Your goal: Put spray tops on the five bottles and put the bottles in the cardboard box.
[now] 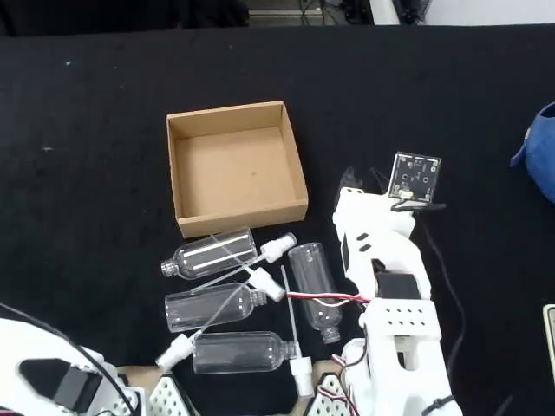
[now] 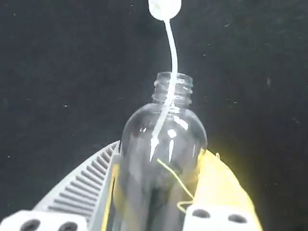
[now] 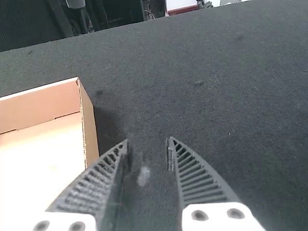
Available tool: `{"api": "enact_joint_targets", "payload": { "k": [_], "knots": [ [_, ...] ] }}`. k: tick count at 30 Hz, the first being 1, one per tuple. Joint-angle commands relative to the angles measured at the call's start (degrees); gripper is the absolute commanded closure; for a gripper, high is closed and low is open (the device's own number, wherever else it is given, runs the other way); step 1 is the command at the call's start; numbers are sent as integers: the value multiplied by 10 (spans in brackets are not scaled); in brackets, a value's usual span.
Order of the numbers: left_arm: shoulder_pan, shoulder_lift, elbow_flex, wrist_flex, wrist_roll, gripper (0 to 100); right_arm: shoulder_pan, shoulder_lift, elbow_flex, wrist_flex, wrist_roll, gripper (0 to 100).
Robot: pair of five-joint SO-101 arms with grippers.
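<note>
Your left tool (image 2: 159, 149) is closed around the body of a clear bottle (image 2: 163, 120). One ribbed finger and one yellow-padded finger press on opposite sides, and the neck points out past the fingertips. A spray top (image 2: 164, 7) sits well ahead of that neck, and its thin dip tube (image 2: 171, 53) lies beyond the bottle, showing through the clear neck and shoulder. The bottle looks like light, thin-walled plastic, smooth enough to slip and soft enough to dent. Keep your grip on the broad body below the shoulder, no firmer than needed. The tube appears flexible and would likely buckle if pushed, so I'd take the spray top by its head and not by the tube. Your right tool (image 3: 147, 142) holds nothing. Its fingers stand a narrow gap apart over the black bench (image 3: 231, 72), with the cardboard box (image 3: 89, 120) just beside one finger and outside the gap. The loose bottles (image 1: 316, 279) and loose spray tops (image 1: 277, 249) lie on the bench behind that tool, alongside its arm.
</note>
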Motion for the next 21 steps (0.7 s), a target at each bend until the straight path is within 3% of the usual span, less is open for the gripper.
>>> {"api": "enact_joint_targets", "payload": {
  "k": [1,8,21],
  "knots": [
    [20,14,-72,27,9,969,-11,2,-7,-18,3,890],
    [23,12,-71,33,19,969,-11,2,-7,-19,3,890],
    [44,-114,-70,86,20,969,-11,2,-7,-20,3,890]
  ]
}}
